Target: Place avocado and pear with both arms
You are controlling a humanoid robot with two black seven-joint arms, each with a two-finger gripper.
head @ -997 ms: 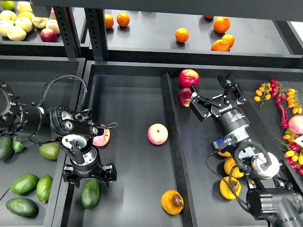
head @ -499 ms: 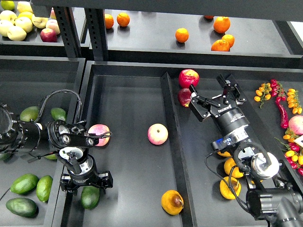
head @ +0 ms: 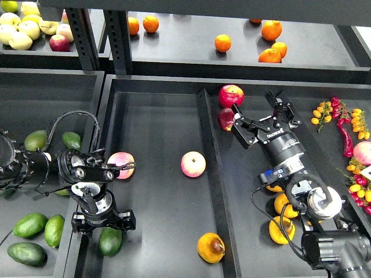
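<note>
While the avocado [head: 110, 241] lies at the tray's [head: 152, 87] 7 o'clock corner, hard by the left rim, the left gripper [head: 103, 222] hangs right over its top end with fingers spread wide, gripping nothing. The pear [head: 211, 248] rests at 5 o'clock, close to the central divider [head: 212, 174], bare floor lying between the two. A pink apple [head: 192, 164] sits mid-tray. At 2 o'clock, past the divider, the right gripper [head: 265, 123] stands open beside a dark red apple [head: 226, 119]
</note>
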